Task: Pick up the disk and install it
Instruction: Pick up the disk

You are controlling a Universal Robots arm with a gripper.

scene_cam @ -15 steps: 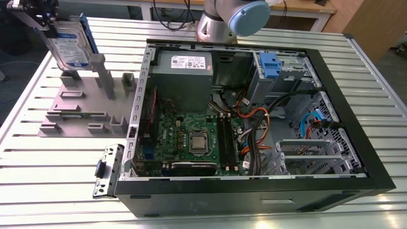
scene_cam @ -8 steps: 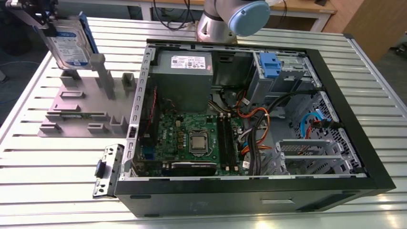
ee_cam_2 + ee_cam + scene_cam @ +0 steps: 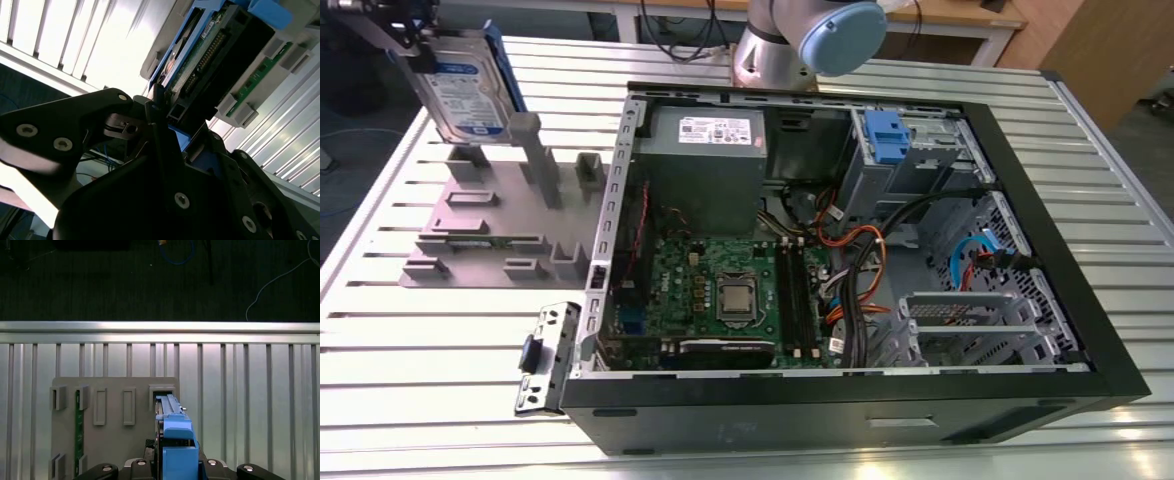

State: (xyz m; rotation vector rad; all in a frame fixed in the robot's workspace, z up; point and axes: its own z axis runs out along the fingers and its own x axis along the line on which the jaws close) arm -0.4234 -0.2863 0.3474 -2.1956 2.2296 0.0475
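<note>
Jaws of the gripper (image 3: 430,38) are clamping the disk (image 3: 464,88), upright, over the grey fixture (image 3: 480,215).
Slatted metal table (image 3: 440,330) is bearing the open computer case (image 3: 1067,300); dark floor (image 3: 100,280) is lying beyond.

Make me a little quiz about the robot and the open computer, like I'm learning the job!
1. True or false: the disk lies flat inside the computer case.
2. What colour is the bracket framing the disk? A) red B) blue C) yellow
3. Fill in: the disk is over the grey ___ that sits beside the case, on the exterior view's left.

Key
1. False: it stands upright outside the case, held by the hand.
2. B
3. holder
</note>
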